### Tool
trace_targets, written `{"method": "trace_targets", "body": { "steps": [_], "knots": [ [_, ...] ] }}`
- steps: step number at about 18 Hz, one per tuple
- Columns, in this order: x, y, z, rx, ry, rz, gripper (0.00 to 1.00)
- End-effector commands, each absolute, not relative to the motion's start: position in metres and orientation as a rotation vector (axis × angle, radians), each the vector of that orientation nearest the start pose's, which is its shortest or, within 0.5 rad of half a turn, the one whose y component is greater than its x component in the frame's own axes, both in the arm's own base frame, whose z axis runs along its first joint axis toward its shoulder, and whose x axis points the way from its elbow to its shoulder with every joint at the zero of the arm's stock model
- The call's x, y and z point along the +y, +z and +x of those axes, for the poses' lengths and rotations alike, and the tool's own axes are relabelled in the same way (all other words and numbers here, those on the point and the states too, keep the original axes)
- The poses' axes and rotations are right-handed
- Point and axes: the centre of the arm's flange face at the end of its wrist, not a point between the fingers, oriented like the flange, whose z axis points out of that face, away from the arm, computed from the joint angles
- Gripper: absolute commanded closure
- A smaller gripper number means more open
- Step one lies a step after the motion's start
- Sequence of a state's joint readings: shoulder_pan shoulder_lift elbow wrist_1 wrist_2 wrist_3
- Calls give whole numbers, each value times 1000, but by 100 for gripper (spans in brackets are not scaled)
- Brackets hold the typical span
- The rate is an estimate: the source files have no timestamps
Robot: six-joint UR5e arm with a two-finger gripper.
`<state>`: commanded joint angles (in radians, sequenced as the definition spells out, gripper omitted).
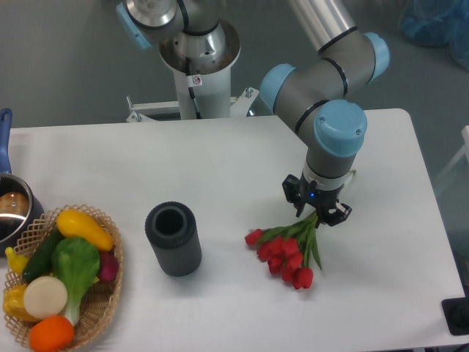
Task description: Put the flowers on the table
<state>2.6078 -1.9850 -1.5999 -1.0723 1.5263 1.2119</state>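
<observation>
The flowers point(286, 253), a bunch of red tulips with green stems, lie flat on the white table point(220, 169) right of centre, heads pointing to the lower left. Their stem ends reach up between the fingers of my gripper point(316, 210). The gripper points down just above the table at the stem ends. Its black fingers point(340, 213) stand apart on either side of the stems, so it looks open. The very tips of the stems are visible beyond the gripper.
A dark ribbed cylindrical vase point(174, 239) stands upright left of the flowers. A wicker basket point(107, 308) with toy vegetables sits at the front left corner. A pot point(13, 209) with a blue handle is at the left edge. The robot base point(198, 66) is at the back.
</observation>
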Motion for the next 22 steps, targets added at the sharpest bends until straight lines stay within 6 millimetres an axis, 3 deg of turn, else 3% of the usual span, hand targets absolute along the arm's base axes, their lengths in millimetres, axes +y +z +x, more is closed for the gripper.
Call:
{"method": "trace_targets", "body": {
  "steps": [5, 17, 22],
  "knots": [
    [434, 289, -476, 273, 59, -3065, 0],
    [411, 319, -505, 196, 210, -3015, 0],
    [403, 321, -514, 293, 248, -3007, 0]
  ]
}}
